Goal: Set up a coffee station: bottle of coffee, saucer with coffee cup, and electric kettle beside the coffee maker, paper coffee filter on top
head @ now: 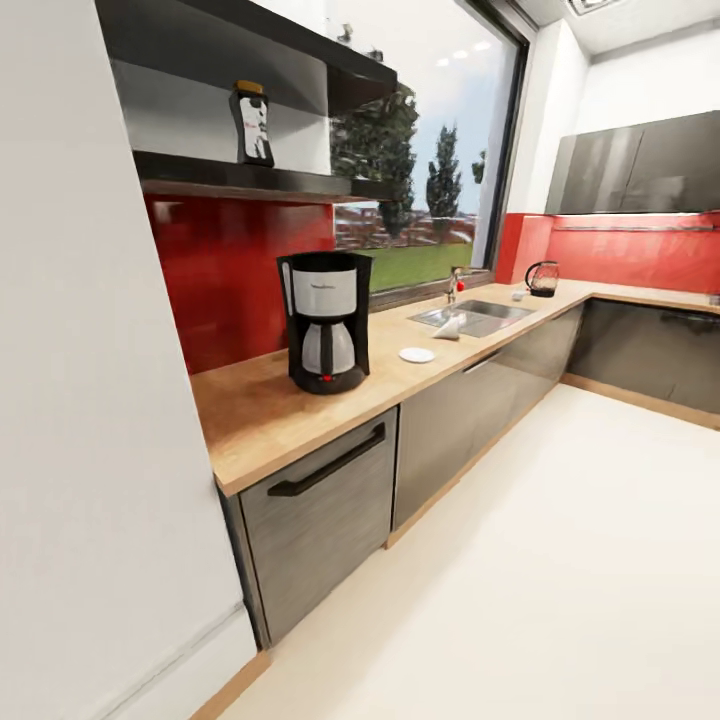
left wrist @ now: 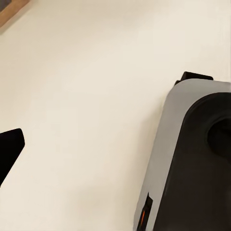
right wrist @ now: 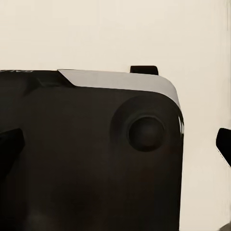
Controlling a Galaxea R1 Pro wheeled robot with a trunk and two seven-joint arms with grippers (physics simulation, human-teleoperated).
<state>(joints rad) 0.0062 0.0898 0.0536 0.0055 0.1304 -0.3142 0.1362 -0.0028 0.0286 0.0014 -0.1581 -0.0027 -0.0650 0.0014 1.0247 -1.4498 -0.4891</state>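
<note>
The tall black coffee maker (head: 325, 320) stands on the light-wood kitchen countertop (head: 260, 415), near its left end. On the dark wall shelf (head: 240, 180) above is the bottle of coffee (head: 253, 125). The white saucer (head: 417, 354) lies to the right of the coffee maker. Further along, a white paper coffee filter (head: 450, 328) lies by the sink (head: 475, 315). A small white coffee cup (head: 517, 296) and the glass electric kettle (head: 542, 278) stand at the far corner. My left gripper (left wrist: 115, 149) and right gripper (right wrist: 115, 144) hang over the floor and my own base, both holding nothing.
Grey cabinet fronts with a black handle (head: 325, 462) run under the countertop. A white wall (head: 90, 400) closes the left side. A second counter (head: 650, 295) branches off at the far right. Pale floor (head: 520, 580) stretches in front of the cabinets.
</note>
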